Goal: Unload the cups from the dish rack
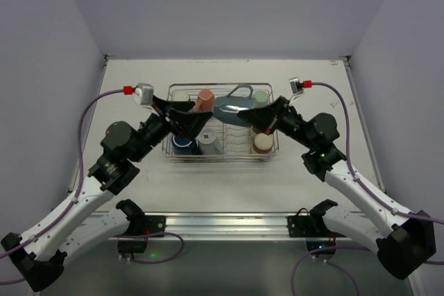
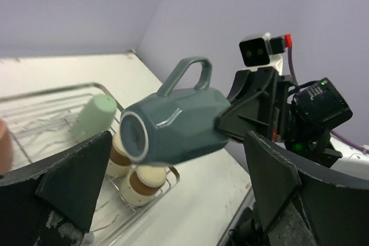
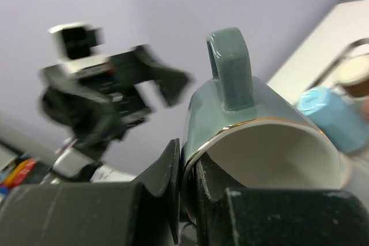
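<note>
The chrome wire dish rack [image 1: 272, 155] stands mid-table. My right gripper [image 1: 246, 114] is shut on the rim of a grey-blue mug [image 1: 227, 107] and holds it on its side above the rack, handle up. In the right wrist view one finger [image 3: 164, 171] is outside the gold-edged rim and the other inside the mug [image 3: 230, 108]. My left gripper [image 1: 198, 119] is open and empty; the mug's base [image 2: 173, 128] hangs just ahead of its spread fingers [image 2: 78, 180]. In the rack are salmon pink [image 1: 205, 99], mint green [image 1: 261, 97], navy [image 1: 182, 145], grey-white [image 1: 209, 145] and brown-and-cream [image 1: 263, 143] cups.
The left wrist view shows the mint cup [image 2: 95, 116] and two brown-and-cream cups [image 2: 141, 184] at the rack's corner, with bare table beside it. A light blue cup [image 3: 331, 116] shows in the right wrist view. Grey walls enclose the table on three sides.
</note>
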`<act>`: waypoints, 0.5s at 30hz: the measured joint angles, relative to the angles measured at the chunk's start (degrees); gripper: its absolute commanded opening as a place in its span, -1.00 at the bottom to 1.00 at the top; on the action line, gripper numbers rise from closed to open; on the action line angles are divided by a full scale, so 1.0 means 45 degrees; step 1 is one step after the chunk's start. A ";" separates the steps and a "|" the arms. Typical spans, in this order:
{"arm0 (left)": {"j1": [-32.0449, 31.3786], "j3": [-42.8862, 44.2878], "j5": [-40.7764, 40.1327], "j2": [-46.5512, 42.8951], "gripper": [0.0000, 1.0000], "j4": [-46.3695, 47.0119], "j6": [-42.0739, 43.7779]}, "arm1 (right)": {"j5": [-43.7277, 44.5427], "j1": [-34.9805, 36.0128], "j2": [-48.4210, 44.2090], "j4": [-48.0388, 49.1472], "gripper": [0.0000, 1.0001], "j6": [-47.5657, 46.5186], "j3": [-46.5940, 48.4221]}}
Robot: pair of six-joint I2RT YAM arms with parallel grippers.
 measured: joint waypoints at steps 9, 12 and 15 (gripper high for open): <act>0.0000 0.1967 -0.3313 -0.2472 1.00 -0.5843 0.3604 | 0.2511 -0.3453 0.0767 -0.9345 -1.00 -0.4595 0.5013; 0.0005 0.1438 -0.4439 -0.2327 1.00 -0.7383 0.4172 | 0.4745 -0.4299 0.2293 -1.1880 -1.00 -0.6275 0.7184; 0.0010 0.0797 -0.4983 -0.2021 1.00 -0.8354 0.4517 | 0.6509 -0.4779 0.4153 -1.3911 -1.00 -0.7567 0.8854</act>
